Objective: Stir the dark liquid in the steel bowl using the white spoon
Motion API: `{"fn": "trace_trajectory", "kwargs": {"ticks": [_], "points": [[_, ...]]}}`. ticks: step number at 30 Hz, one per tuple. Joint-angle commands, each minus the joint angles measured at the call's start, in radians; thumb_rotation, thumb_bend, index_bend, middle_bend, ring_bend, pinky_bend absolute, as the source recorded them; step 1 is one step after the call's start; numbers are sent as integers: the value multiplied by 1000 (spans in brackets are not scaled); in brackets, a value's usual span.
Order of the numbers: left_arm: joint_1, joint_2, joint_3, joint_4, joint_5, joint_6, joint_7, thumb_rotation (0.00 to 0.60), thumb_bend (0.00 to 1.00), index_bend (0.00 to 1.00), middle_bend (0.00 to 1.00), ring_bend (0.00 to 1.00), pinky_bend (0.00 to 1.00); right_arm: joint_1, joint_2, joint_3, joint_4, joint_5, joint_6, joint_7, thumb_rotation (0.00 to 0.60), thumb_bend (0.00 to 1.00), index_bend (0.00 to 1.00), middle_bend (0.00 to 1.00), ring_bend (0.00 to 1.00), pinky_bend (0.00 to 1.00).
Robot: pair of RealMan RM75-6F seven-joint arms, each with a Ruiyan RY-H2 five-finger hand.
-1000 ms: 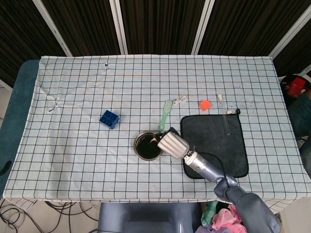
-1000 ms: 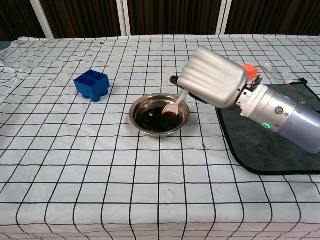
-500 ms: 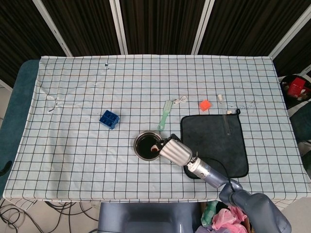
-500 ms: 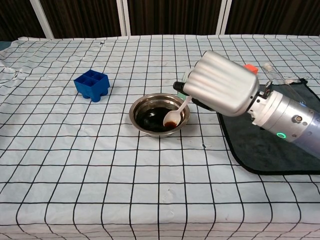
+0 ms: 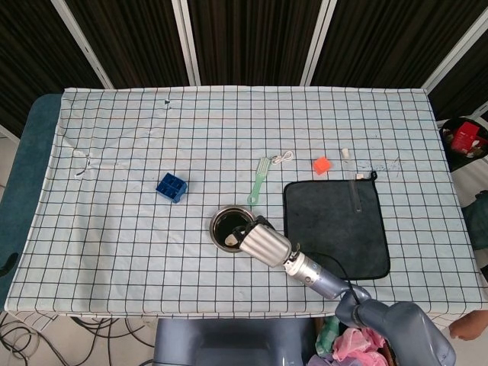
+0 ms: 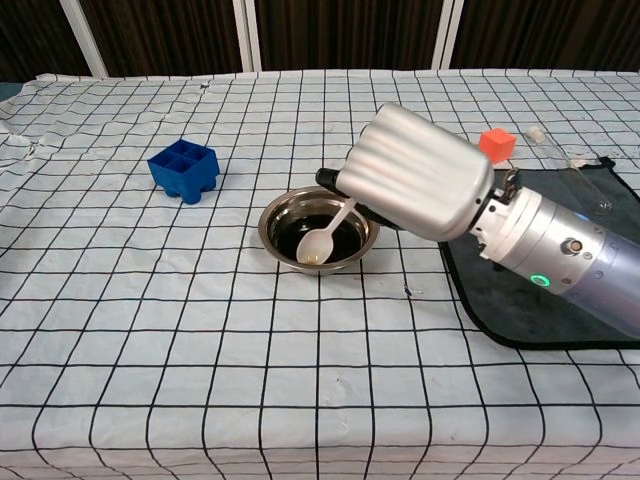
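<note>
The steel bowl [image 6: 279, 216] [image 5: 220, 222] holds dark liquid and sits mid-table. My right hand [image 6: 418, 176] [image 5: 265, 243] hovers at the bowl's right side and grips the handle of the white spoon [image 6: 323, 238]. The spoon slants down to the left, its scoop [image 5: 231, 241] over the near part of the bowl, by the front rim. The hand's fingers hide the top of the handle. My left hand shows in neither view.
A blue compartment block [image 6: 184, 170] [image 5: 172, 187] lies left of the bowl. A black mat [image 5: 335, 223] [image 6: 520, 310] lies to the right, under my right forearm. Behind are a green brush [image 5: 259, 181], an orange cube [image 6: 497, 144] [image 5: 322, 165] and a clear tube [image 6: 565, 157].
My right hand has swung left and nearer, carrying the spoon's scoop from the bowl's right side across to its front-left part.
</note>
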State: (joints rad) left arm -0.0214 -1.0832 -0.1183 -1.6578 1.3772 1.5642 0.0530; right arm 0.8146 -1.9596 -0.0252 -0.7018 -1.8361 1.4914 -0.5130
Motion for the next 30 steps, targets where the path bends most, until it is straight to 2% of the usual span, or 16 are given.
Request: {"fn": "trace_trajectory", "kwargs": {"ticks": [1, 19, 30], "points": [[0, 0, -1, 0, -2, 1, -1, 600, 220, 96, 7, 0, 18, 11, -19, 17, 10, 10, -15, 4, 600, 408, 814, 890, 1000, 1000], [-2, 1, -3, 4, -6, -5, -5, 600, 220, 96, 6, 0, 18, 44, -118, 68, 200, 71, -78, 72, 600, 408, 814, 890, 1000, 1000], [-4, -2, -4, 3, -10, -9, 1, 600, 220, 95, 7, 0, 18, 42, -125, 60, 256, 88, -80, 98, 600, 408, 813, 890, 1000, 1000]]}}
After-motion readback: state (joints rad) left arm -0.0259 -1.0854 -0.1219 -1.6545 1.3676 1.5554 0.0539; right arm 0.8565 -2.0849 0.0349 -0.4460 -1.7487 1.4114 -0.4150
